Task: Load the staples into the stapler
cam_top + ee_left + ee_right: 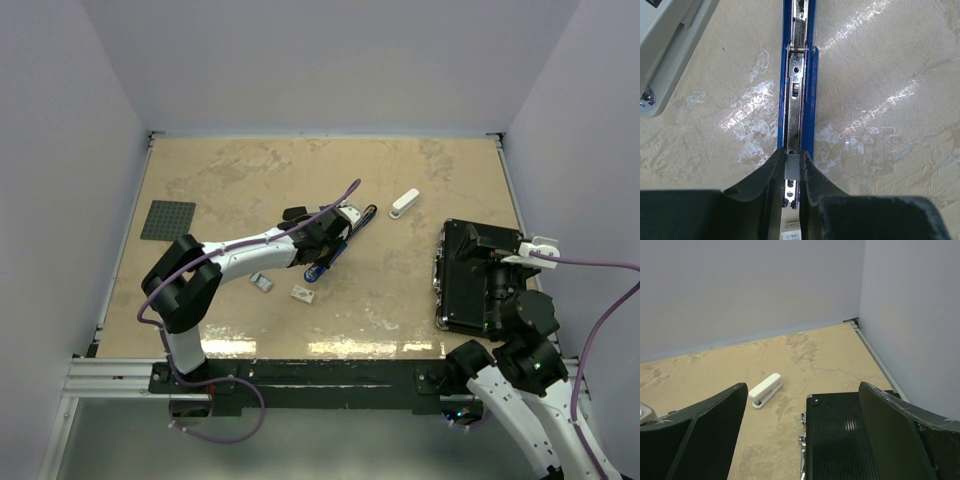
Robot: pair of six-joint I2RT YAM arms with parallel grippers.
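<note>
We find the left end effector [792,156] pinched narrow on a grey staple strip [791,167] over the blue stapler [799,90], the staples box [302,294] at its 7 o'clock, and the right end effector [802,386] spread wide.

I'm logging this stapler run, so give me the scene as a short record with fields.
left claw: shut on a silver staple strip, over the channel of the open blue stapler
right claw: open, above the black case
staple box: on the table by the blue stapler's near end
grey tray piece: left of the staple box
white stapler: alone, farther back
</note>
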